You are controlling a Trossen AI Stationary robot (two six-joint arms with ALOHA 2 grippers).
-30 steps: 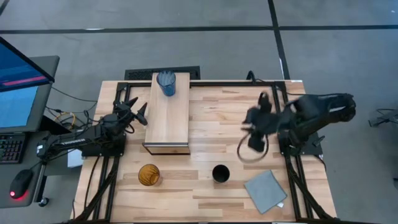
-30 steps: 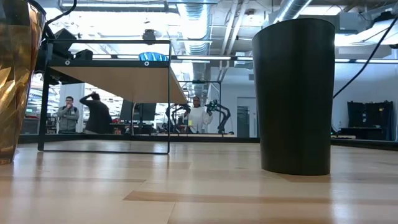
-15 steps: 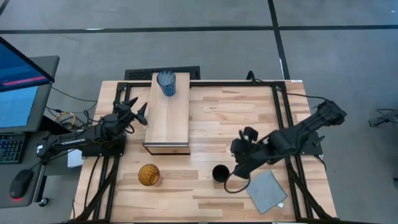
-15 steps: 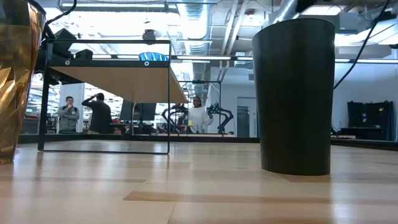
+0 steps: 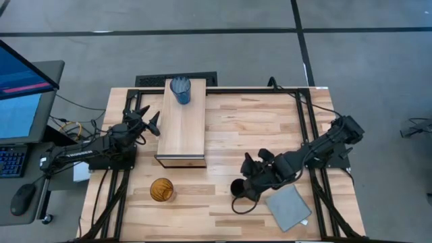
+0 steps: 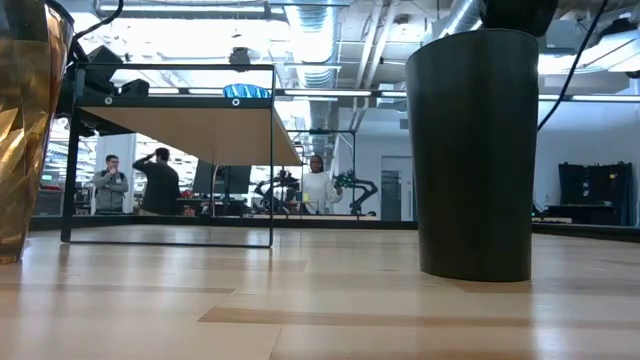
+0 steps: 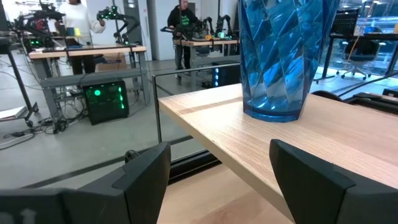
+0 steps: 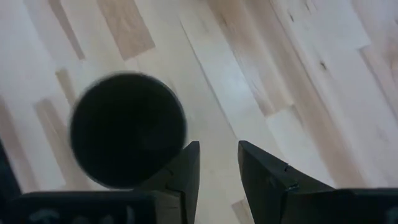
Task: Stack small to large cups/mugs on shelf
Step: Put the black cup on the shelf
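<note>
A: Where are the 3 cups?

B: The blue cup stands upright on the far end of the shelf. The black cup and the amber cup stand upright on the desk, near its front edge and well apart from each other. The black cup is empty; the right wrist view looks straight down into it.

A: And the right end effector?

B: It is over the desk, just beside the black cup, on the side of the grey-blue cloth. Its fingers are released, with a narrow gap between them, and they hold nothing. The rim of the cup lies next to 1 finger, not between the 2.

A: What about the left end effector?

B: It waits beside the shelf, at the left side of the desk. It is released too, with both fingers wide apart, and it points at the blue cup.
</note>
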